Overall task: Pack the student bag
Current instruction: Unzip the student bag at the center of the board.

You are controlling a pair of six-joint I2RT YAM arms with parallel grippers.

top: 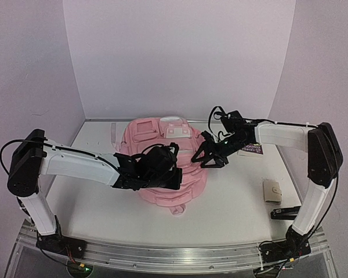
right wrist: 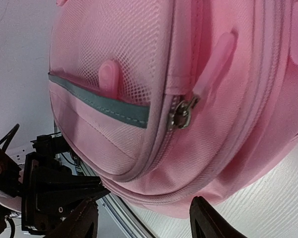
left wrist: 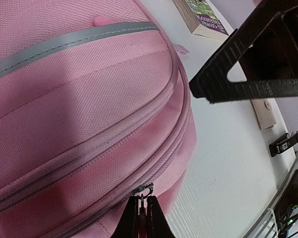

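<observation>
The pink backpack (top: 188, 176) is lying flat in the middle of the counter (top: 232, 202), a little nearer the back edge than the front edge. The left gripper (left wrist: 144, 201) is reaching in from the left edge and sitting at the end of the bag that is facing the front edge. Its fingers are pressed tight together, pinching the pink tab that is hanging from a metal zip pull (left wrist: 145, 190) on the seam running round the bag's rim. The right gripper (right wrist: 144, 201) is reaching in from the right edge and hovering just beside the bag's right flank, its fingers spread wide and gripping nothing. A second zip pull (right wrist: 181, 114) is showing above that gap in the right wrist view, apart from both fingers. A book (top: 252, 149) is lying toward the back right corner, just behind the right arm. A small beige pouch (top: 271, 190) is resting close to the right edge. A slim black object (top: 284, 213), too small to identify, is lying nearer the front right corner, beside the right arm's upright section
</observation>
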